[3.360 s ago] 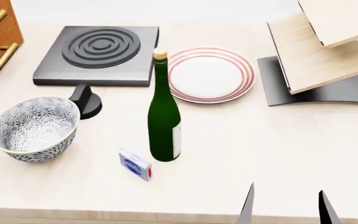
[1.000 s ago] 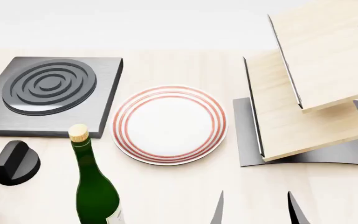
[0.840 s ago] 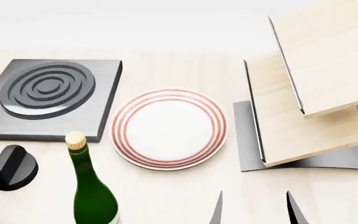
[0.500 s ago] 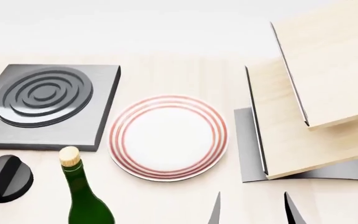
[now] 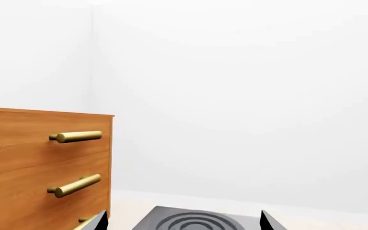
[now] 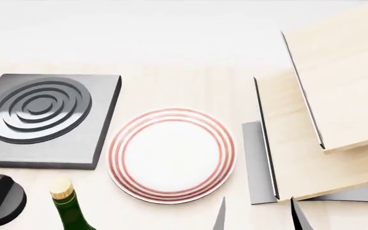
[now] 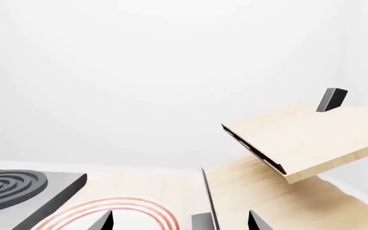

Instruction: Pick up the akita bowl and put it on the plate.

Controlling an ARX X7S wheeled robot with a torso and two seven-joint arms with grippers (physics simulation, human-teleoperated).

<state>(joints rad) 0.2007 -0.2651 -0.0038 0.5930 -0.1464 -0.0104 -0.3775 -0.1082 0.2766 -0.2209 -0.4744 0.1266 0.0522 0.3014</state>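
The akita bowl is out of view in every current frame. The plate [image 6: 171, 154], white with thin red rings, lies flat on the pale table between the burner and the wooden rack; its rim also shows in the right wrist view [image 7: 130, 207]. My right gripper [image 6: 258, 218] is open at the near edge of the head view, just right of the plate, with nothing between its fingers; the right wrist view [image 7: 180, 223] shows the same. My left gripper [image 5: 182, 223] is open and empty, facing the burner and the drawers.
A dark square burner [image 6: 40, 115] with raised rings sits left of the plate. A black knob [image 6: 2, 199] and a green bottle's corked neck [image 6: 65, 208] stand near left. A tilted wooden rack [image 6: 325, 105] on a dark base is at the right. Wooden drawers [image 5: 37, 167] stand beside the burner.
The head view has shifted forward: plate, burner and rack slid toward the near edge, the bottle sank mostly out of frame, and the bowl's rim at the left edge dropped out of view.
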